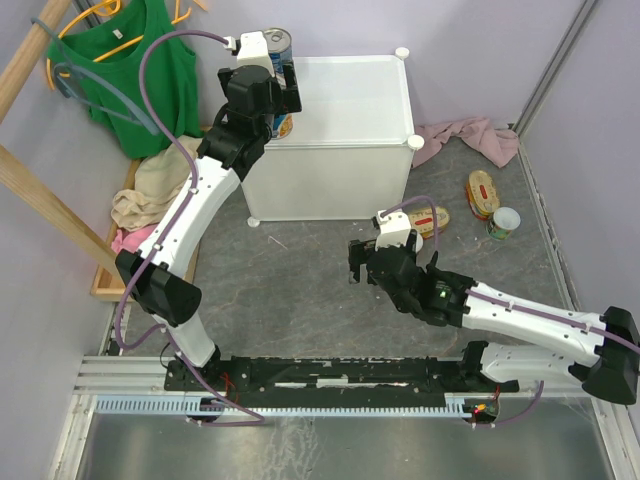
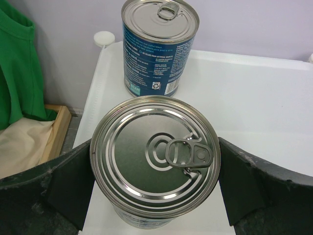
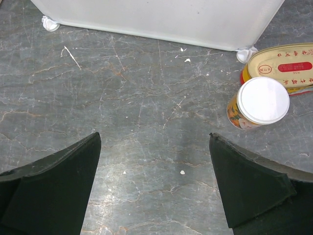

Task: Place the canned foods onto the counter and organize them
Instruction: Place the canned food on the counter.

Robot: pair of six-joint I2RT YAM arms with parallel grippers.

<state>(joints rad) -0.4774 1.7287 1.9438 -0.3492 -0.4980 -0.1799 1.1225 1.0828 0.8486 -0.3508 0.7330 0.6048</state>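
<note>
On the white counter [image 1: 350, 100] a tall silver-topped can [image 2: 155, 155] stands near the front left corner. My left gripper [image 2: 154, 147] is open around it, and white counter shows between each finger and the can's body. A second blue-labelled can [image 2: 157, 46] stands behind it at the back left corner [image 1: 277, 45]. My right gripper [image 3: 154, 134] hangs open and empty over the grey floor in front of the counter. Ahead to its right are a small white-topped can [image 3: 263, 100] and an oval gold tin [image 3: 283, 63]. Farther right lie another oval tin [image 1: 483, 192] and a small can [image 1: 505, 222].
A wooden tray [image 1: 103, 285] of clothes sits left of the counter, with a green top [image 1: 140, 70] on a hanger above it. A pink cloth [image 1: 470, 135] lies right of the counter. Purple walls close in on both sides.
</note>
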